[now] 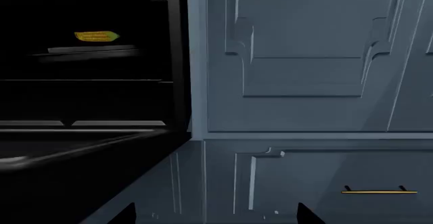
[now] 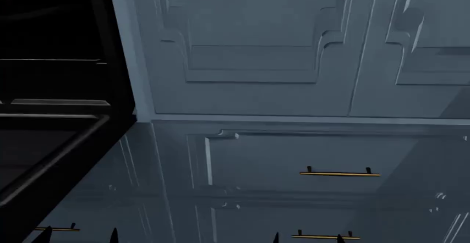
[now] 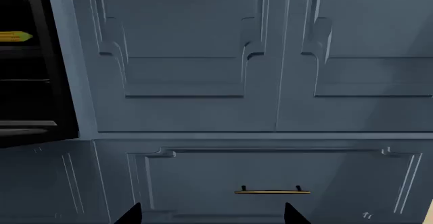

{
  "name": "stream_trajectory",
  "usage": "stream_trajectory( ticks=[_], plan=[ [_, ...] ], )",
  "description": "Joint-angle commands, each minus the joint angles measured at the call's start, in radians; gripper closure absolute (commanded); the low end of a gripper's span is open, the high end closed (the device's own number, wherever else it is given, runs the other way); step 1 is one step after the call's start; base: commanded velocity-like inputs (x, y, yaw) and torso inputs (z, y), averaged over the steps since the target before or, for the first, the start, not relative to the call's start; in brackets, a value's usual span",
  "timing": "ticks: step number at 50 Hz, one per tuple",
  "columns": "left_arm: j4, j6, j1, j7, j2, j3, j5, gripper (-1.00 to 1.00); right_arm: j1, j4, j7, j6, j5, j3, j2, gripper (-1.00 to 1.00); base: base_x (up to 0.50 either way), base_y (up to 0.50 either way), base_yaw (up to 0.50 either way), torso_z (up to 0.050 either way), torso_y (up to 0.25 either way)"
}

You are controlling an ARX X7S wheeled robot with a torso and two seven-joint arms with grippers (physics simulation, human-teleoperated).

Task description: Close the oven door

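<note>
Oven door: the large flat glossy black oven door (image 2: 44,160) hangs open, swung down and reaching out toward me from the bottom of the oven mouth; in my head view it fills the lower left, and its raised rounded rim (image 1: 81,143) catches a pale line of light in my left wrist view.

Oven cavity: the dark open oven cavity (image 1: 81,82) sits just left of the blue-grey cabinet fronts. Thin grey oven racks (image 1: 84,80) cross it at several heights.

What the oven holds: one yellow corn cob (image 1: 97,36) lies on its side on a grey rack inside the cavity, well above the door. My head view catches it at the top left corner, and my right wrist view shows only its tip.

Cabinets: tall blue-grey panelled cabinet doors (image 2: 257,45) stand to the right of the oven. Below them is a blue-grey panelled drawer front (image 2: 294,160) with a thin brass bar handle (image 2: 340,173). The drawers are shut, so I cannot see what they hold.

My left pincer (image 1: 216,215): only two dark fingertips show, set wide apart with nothing between them, so it is released. It touches nothing and sits apart from the oven door.

My right pincer (image 3: 213,215): two dark tips spread wide, released, holding nothing, facing the drawer with the brass handle.
</note>
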Motion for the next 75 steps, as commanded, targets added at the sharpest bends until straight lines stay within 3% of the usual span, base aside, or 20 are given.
stream_trajectory(
  ticks=[1, 12, 75],
  plan=[
    [0.0, 0.0, 0.0, -0.011, -0.01, 0.011, -0.01, -1.0, 0.0, 0.0, 0.013, 0.0, 0.009, -0.013, 0.009, -1.0, 0.0, 0.0, 0.0, 0.0, 0.0],
    [-0.009, -0.058, -0.017, -0.07, -0.039, 0.065, 0.011, -1.0, -0.008, -0.002, 0.068, -0.024, 0.044, -0.044, 0.043, -1.0, 0.0, 0.0, 0.0, -0.003, 0.0],
    [0.01, -0.067, -0.017, -0.171, -0.119, 0.17, -0.03, -1.0, -0.021, -0.046, 0.184, -0.027, 0.067, -0.143, 0.122, -1.0, 0.0, 0.0, 0.0, -0.05, 0.0]
  ],
)
